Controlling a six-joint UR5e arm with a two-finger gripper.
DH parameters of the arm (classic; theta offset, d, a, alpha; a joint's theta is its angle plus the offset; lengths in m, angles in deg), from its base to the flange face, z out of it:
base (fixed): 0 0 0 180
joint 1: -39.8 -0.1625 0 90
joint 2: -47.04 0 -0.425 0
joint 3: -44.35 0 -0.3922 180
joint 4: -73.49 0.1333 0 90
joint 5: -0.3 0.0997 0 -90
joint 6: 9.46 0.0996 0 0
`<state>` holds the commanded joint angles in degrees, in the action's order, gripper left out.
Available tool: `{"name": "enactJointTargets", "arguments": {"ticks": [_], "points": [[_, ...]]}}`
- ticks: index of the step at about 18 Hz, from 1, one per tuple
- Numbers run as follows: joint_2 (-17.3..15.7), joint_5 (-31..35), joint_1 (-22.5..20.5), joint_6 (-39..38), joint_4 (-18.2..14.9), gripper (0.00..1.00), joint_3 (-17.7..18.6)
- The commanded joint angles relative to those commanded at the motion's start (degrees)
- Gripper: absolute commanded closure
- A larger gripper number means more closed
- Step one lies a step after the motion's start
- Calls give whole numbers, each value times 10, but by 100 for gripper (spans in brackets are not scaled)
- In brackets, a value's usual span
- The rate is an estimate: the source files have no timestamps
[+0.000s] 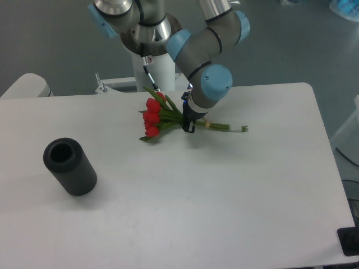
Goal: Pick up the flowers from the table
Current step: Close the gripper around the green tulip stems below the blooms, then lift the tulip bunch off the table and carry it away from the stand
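The flowers (pixel 154 116), a bunch of red tulip buds on green stems, lie almost level at the back middle of the white table (pixel 224 196), with the stem ends pointing right. My gripper (pixel 189 126) reaches down from the grey and blue arm and is shut on the stems just right of the buds. The bunch looks slightly raised off the tabletop. The fingertips are small and dark, partly hidden by the stems.
A black hollow cylinder (pixel 70 166) stands on the left of the table. The arm's white base post (pixel 152 70) stands behind the table's back edge. A dark object (pixel 349 241) sits off the near right corner.
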<state>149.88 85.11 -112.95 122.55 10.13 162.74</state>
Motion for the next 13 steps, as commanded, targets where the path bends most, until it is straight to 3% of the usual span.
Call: {"name": "enactJointTargets", "arguments": {"ticks": [6, 13], "points": [[0, -6, 1, -42, -8, 82, -53], [8, -24, 7, -159, -14, 84, -120]]}}
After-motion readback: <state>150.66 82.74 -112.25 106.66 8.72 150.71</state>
